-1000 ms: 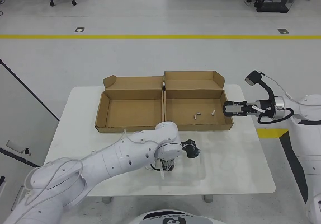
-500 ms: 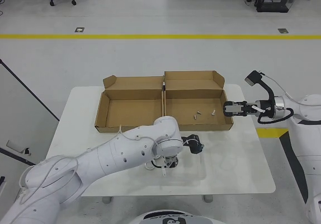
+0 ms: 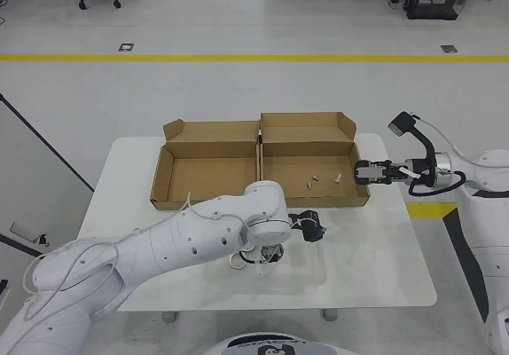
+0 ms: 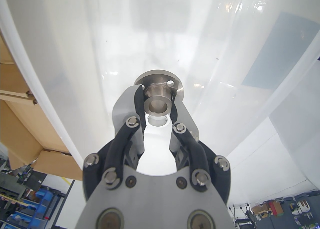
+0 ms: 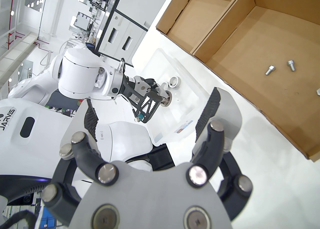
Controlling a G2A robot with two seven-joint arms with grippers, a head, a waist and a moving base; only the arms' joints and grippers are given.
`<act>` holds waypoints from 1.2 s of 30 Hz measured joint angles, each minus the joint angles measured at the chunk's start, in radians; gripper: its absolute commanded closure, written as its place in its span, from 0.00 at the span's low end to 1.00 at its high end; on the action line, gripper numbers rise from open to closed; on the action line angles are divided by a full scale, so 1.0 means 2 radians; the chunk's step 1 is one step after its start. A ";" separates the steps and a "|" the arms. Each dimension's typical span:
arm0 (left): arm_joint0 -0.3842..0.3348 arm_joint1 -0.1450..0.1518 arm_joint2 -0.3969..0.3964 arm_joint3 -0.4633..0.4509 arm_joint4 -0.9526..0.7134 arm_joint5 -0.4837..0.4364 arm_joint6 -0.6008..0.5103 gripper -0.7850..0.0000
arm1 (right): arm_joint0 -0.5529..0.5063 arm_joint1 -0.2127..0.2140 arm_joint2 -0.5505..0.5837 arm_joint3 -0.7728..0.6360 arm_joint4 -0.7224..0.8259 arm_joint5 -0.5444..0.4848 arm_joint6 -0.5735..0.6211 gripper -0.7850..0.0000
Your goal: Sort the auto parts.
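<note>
My left gripper point(image 4: 157, 101) is shut on a metal flanged bushing point(image 4: 160, 84) and holds it just above the clear plastic bin point(image 3: 325, 262) at the table's front. A pale ring point(image 4: 157, 120) lies in the bin below it. The right wrist view shows the same left gripper point(image 5: 162, 98) over the bin, with the ring point(image 5: 174, 81) beside it. My right gripper point(image 3: 361, 171) hangs at the right wall of the right cardboard box point(image 3: 290, 173), open with nothing between its fingers point(image 5: 215, 104). Three bolts point(image 3: 311, 185) point(image 3: 338, 178) lie in that box. The left cardboard box point(image 3: 210, 177) holds no parts that I can see.
The two open boxes stand side by side at the back of the white table point(image 3: 387, 257), flaps raised at the far side. The left arm's bulk point(image 3: 192, 244) stretches across the table's front left. Bare tabletop lies right of the bin.
My left gripper has risen a little with the bushing in it. The right arm has not moved.
</note>
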 measured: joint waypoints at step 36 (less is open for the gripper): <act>0.200 0.133 -0.368 -0.099 -0.241 -0.160 0.161 1.00 | 0.000 0.000 0.000 0.000 0.000 0.000 0.000 0.00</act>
